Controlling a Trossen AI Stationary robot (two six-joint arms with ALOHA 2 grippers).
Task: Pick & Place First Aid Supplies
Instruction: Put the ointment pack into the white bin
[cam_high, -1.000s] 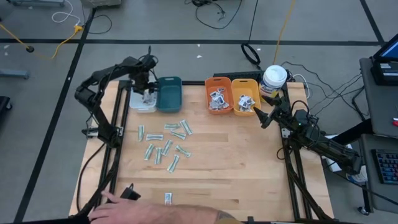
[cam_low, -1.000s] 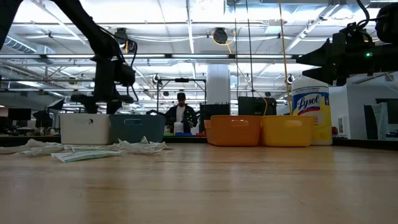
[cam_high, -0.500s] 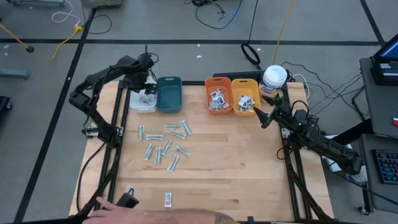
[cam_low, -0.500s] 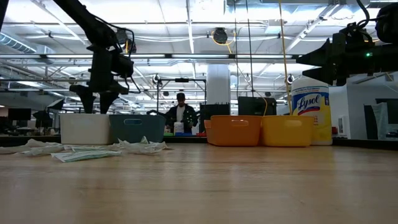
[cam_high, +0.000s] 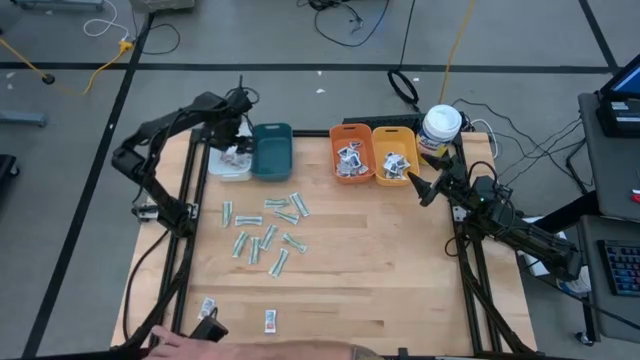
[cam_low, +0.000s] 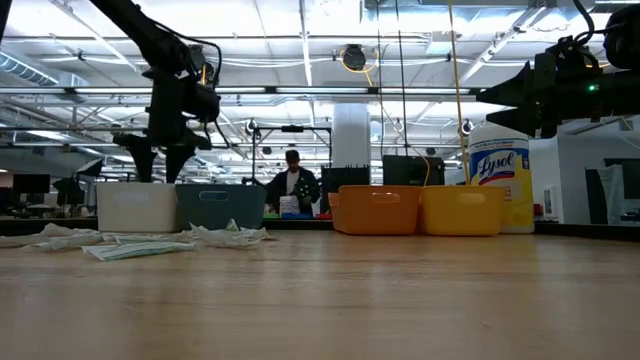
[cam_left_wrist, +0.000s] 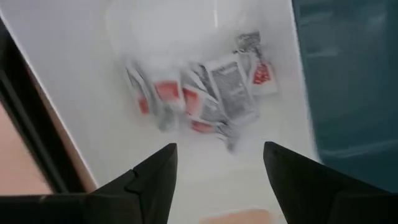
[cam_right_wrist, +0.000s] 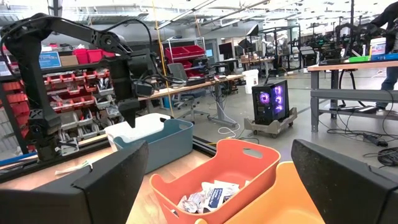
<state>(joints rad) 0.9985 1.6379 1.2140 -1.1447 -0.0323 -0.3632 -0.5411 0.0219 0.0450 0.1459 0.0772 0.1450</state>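
My left gripper (cam_high: 231, 141) hangs open above the white bin (cam_high: 231, 161), pointing straight down, nothing between its fingers (cam_left_wrist: 221, 168). In that bin lie several small white packets with red print (cam_left_wrist: 199, 93). Pale-green strips (cam_high: 265, 228) are scattered flat on the wooden table's middle left. Two small packets (cam_high: 270, 319) (cam_high: 208, 305) lie near the front edge. White packets with blue print fill the orange bin (cam_high: 351, 153) and the yellow bin (cam_high: 394, 155). My right gripper (cam_high: 425, 190) waits open at the table's right, held level and facing the orange bin (cam_right_wrist: 211, 174).
A teal bin (cam_high: 272, 150) stands right beside the white one. A white canister (cam_high: 441, 125) with a yellow label sits at the far right corner. A person's hand (cam_high: 185, 345) and a dark object (cam_high: 210, 328) are at the near left edge.
My left gripper has risen out of the white bin and now hangs higher above it, having rolled slightly. At the near left edge the person's hand has drawn back, leaving a small packet on the table.
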